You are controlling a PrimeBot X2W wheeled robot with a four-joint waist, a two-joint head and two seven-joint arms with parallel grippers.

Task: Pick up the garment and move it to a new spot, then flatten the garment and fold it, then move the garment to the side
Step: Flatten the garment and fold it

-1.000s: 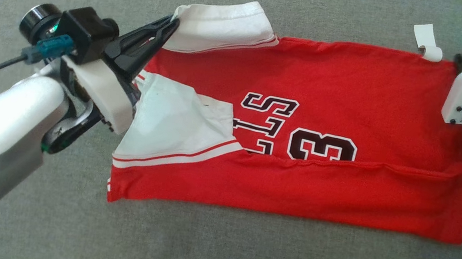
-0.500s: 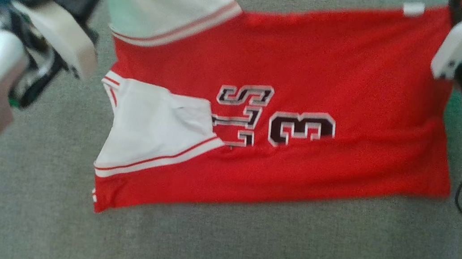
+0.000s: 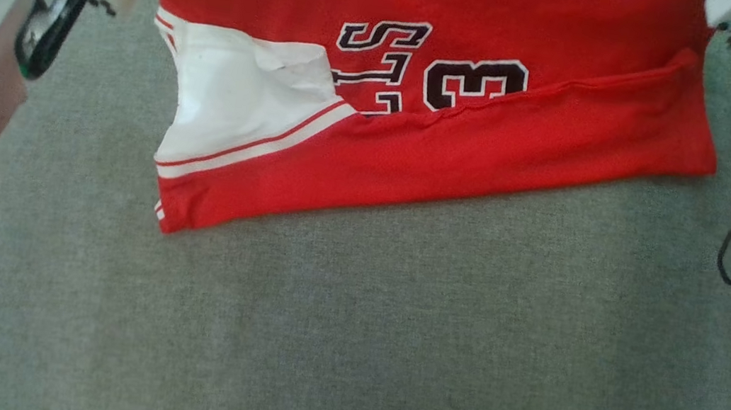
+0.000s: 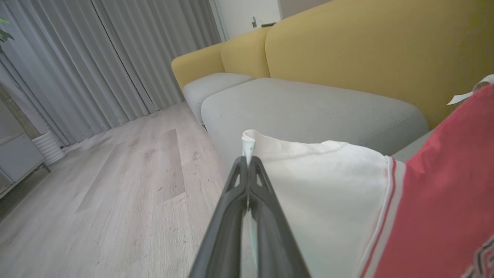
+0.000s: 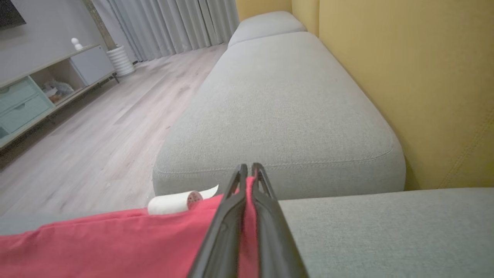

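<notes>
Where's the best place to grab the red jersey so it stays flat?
Its two far corners, one from each end: the white sleeve tip on the left, the hem corner on the right. The jersey is long and floppy, so pinching both ends keeps it stretched.

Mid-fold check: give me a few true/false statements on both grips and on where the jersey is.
The jaws of the left gripper are shut on the white sleeve of the jersey. True.
The jaws of the right gripper stand open, clear of the cloth. False: they are shut on the jersey's red edge.
The jersey's front shows a black 3. True.
The jersey is spread on a wooden table. False: it is over the grey sofa cushion.
</notes>
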